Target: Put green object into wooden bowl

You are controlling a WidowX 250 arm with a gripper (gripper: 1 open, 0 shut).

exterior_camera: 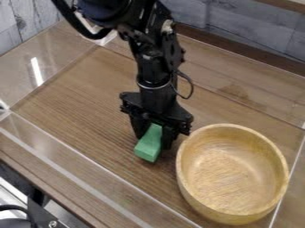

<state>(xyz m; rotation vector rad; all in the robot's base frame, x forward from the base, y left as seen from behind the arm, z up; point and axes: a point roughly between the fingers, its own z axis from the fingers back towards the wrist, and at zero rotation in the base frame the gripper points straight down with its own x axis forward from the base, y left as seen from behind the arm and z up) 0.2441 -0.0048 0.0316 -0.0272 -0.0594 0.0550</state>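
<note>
Camera view: gripper [152,135] points straight down, jaws clamped on green object [150,145], block lifted just off table [71,102]; long axis runs 1-to-7 o'clock (slightly tilted); wooden bowl [234,169] lies at 4 o'clock, just beside

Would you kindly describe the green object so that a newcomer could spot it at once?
Find the wooden bowl at the table's front right. Just left of it, the black arm's hand is shut on the green object, the only bright green block there.
</note>
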